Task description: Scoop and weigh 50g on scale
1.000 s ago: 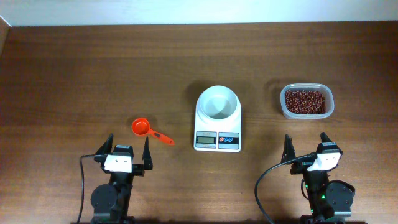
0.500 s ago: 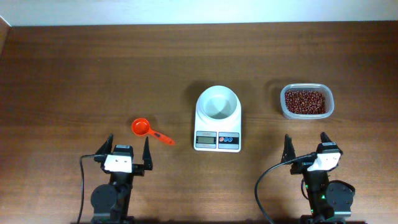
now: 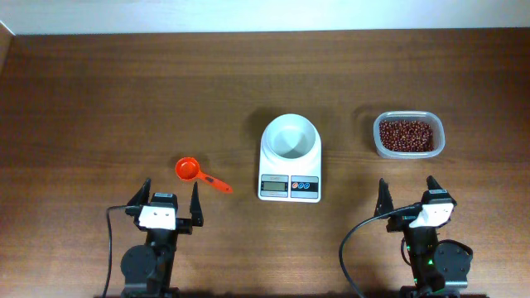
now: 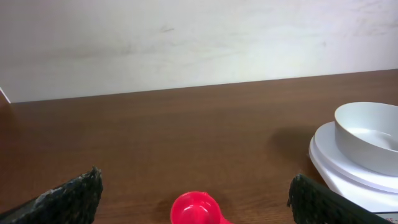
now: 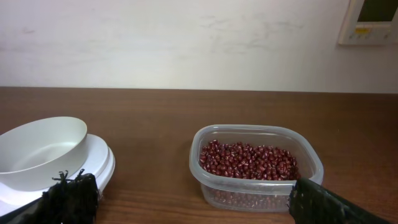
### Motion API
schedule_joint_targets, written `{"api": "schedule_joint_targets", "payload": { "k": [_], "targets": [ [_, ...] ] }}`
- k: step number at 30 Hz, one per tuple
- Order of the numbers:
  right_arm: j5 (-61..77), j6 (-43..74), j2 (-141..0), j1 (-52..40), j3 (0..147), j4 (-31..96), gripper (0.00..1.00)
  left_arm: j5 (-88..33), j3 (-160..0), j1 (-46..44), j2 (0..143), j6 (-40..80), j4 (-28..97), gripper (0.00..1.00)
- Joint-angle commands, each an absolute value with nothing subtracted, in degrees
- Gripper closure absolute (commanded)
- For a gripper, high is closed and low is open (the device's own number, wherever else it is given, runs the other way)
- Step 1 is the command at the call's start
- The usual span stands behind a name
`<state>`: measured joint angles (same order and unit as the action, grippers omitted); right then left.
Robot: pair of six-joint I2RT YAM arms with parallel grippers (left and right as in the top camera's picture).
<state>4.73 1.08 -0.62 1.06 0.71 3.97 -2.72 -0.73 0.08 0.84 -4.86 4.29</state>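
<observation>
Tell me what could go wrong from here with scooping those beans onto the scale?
1. The orange scoop lies flat; the open left claw might nudge its thin handle away instead of gripping it.
2. The beans sit in the clear container on the far side of the scale from the scoop, so a loaded scoop could spill or knock the bowl.
3. That light-looking container may slide when dug into.

You made no visible change: the left end effector [image 3: 171, 192], right end effector [image 3: 407, 189], orange scoop [image 3: 189, 170], scale [image 3: 290, 171] and beans [image 3: 406, 134] sit exactly as before.
</observation>
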Motion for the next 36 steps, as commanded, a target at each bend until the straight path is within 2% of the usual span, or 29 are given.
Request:
{"api": "schedule_joint_targets", "payload": {
  "k": [1,27,36],
  "targets": [
    [4.45,0.82,-0.36,0.71,0.32,4.14,0.01,-2.11,-0.47,-0.16,0.30,-4.32,4.58,0.01],
    [4.45,0.82,-0.36,0.71,0.32,4.14,0.01,-0.64,-0.49,-0.16,0.30,-4.34,3.92,0.01],
    [4.45,0.82,-0.36,0.71,0.32,4.14,0.01,-6.42,-2.35,-0.16,0.30,-0.10,3.66,0.01]
  ]
}}
